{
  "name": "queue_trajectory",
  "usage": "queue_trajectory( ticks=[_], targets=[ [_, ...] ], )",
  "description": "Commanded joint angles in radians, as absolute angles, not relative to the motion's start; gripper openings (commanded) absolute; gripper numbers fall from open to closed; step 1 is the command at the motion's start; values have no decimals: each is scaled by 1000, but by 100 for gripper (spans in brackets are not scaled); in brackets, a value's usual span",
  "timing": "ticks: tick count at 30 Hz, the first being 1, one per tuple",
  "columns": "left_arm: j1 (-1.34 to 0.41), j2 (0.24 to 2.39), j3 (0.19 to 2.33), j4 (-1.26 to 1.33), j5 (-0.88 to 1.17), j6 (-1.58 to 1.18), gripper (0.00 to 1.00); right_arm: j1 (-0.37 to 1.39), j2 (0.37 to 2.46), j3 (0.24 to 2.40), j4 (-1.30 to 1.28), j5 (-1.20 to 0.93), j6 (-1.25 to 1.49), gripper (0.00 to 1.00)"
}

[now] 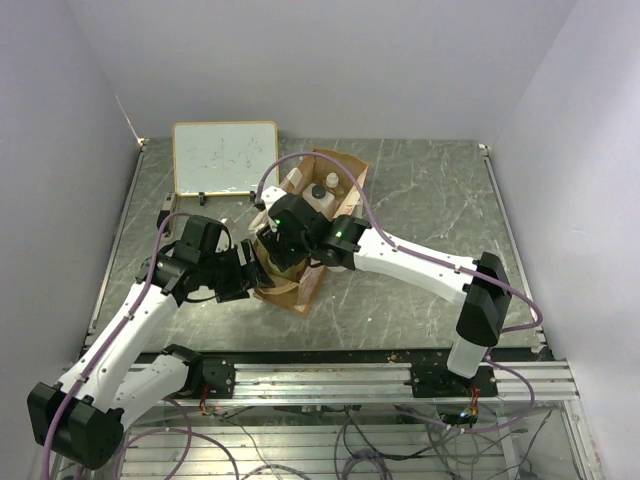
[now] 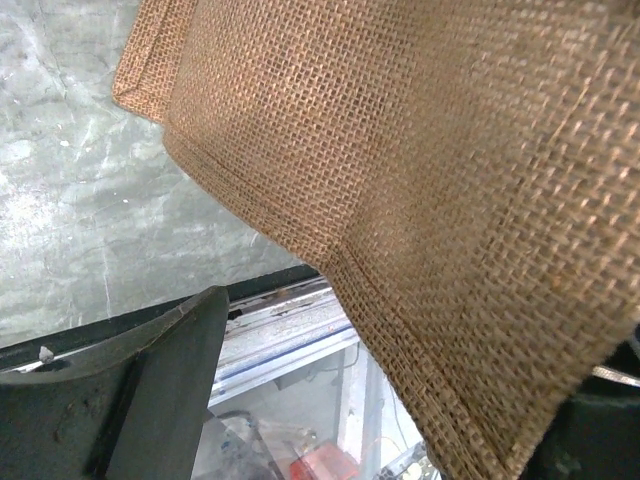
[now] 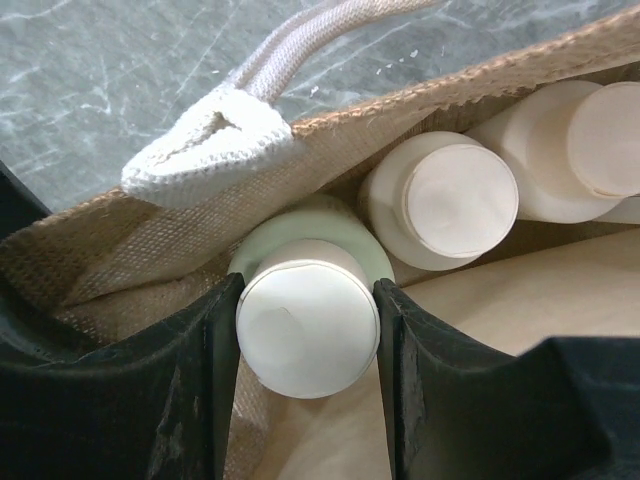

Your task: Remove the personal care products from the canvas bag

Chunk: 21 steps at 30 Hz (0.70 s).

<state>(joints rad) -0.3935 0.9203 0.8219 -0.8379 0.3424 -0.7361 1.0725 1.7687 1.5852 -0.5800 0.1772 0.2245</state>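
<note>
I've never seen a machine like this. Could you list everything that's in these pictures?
Woven tan-brown canvas bag: one, tan-brown, mid-table, mouth facing up.
Cream strap handle: one seen, cream, at the bag's rim.
Cream round-capped bottles: three, cream, inside the bag.
White squarish bottle with dark cap: one, white, in the bag's mouth.
Framed whiteboard: one, white, far left of the table.
Grey marbled table: one, grey, under everything.
Left hand: one, black, open beside the bag's near end.
Right hand: one, black, inside the bag, closed on one cream bottle's cap.
</note>
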Motion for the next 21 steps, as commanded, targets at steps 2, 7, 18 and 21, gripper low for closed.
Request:
queue_trajectory(
  ticks=[2, 7, 18, 21],
  targets=[
    [-402, 897, 824, -936, 405, -747, 83, 1066, 1693, 1653, -527, 167, 291, 0],
    [-402, 897, 820, -944, 398, -743, 83, 1060, 1693, 1700, -570, 159, 342, 0],
    [-402, 932, 884, -966, 376, -707, 83, 1026, 1710, 1867, -710, 142, 469, 0],
    [-401, 941, 892, -970, 370, -701, 83, 1007, 1692, 1899, -733, 113, 532, 0]
  ],
)
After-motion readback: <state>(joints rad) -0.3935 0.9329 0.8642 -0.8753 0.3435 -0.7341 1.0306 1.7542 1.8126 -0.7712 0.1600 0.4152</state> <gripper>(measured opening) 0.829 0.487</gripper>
